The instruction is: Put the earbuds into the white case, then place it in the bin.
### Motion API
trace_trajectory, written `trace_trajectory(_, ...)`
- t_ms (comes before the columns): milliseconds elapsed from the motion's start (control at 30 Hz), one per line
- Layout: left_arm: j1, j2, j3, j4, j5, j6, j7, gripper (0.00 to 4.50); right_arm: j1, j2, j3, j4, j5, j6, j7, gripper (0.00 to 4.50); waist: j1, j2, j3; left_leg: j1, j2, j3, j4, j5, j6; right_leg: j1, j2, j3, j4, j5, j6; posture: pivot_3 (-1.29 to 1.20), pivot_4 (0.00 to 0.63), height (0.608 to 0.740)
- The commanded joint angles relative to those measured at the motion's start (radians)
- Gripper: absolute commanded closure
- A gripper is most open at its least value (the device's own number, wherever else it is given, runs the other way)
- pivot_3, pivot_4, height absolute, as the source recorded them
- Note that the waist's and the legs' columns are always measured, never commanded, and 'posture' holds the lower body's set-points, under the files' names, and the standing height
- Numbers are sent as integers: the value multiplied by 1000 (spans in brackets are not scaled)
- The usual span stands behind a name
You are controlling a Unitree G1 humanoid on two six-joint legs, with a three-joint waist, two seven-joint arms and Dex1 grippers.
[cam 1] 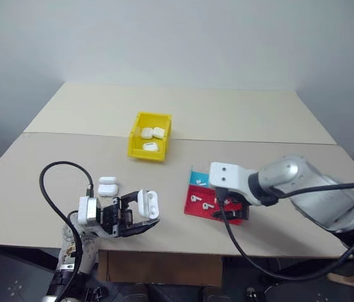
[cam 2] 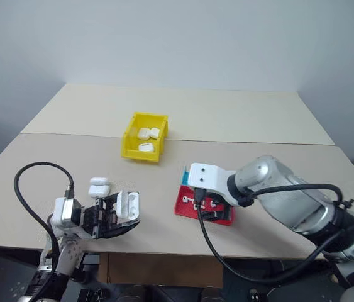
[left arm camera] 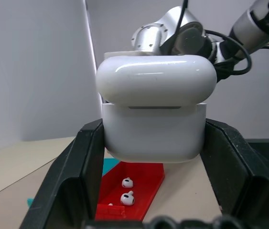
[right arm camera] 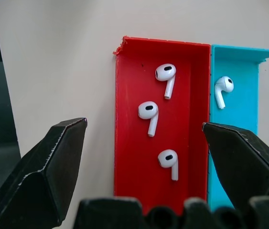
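A plain beige table (cam 1: 51,163) under a bare pale wall carries a yellow plastic bin (cam 1: 149,135) at mid-table with three white cases in it, and one more lies near the left gripper (cam 1: 140,217). That gripper is clamped on a glossy, rounded white case (cam 1: 148,204), lid up, at the near left. The right gripper (right arm camera: 144,157) hangs spread wide and empty straight above the shallow red tray (right arm camera: 124,143), where three tiny glossy earbuds (right arm camera: 148,114) lie stems running along the tray, so the right arm is nearer.
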Motion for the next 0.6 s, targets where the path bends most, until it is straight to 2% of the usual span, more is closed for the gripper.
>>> trace_trajectory(33,-13,-20,36,-15,-33,3,-32,1719,-40,15,37,21,-39,9,-11,900,-2,0,0,0,0,0,0,0,0,0,0,0,0,0,0,0,150,740)
trace_trajectory(67,-10,-21,41,-20,-38,10,-40,1719,-48,29,46,37,-46,13,-17,1205,-2,0,0,0,0,0,0,0,0,0,0,0,0,0,0,0,150,740)
trace_trajectory(233,16,-22,48,-64,-43,40,-47,1719,-74,57,118,94,-87,-20,-3,1205,-10,0,0,1,0,0,0,0,0,0,0,0,1,0,0,0,150,740)
trace_trajectory(333,30,-17,47,-82,-47,45,-55,1719,-86,75,166,128,-124,-52,2,1777,-10,0,0,1,0,0,0,0,1,0,0,0,1,0,0,0,150,740)
trace_trajectory(600,62,6,58,-116,1,52,-45,1719,-104,116,212,212,-194,-117,32,1777,-12,0,0,1,0,0,0,0,1,-1,1,0,4,-1,0,0,150,740)
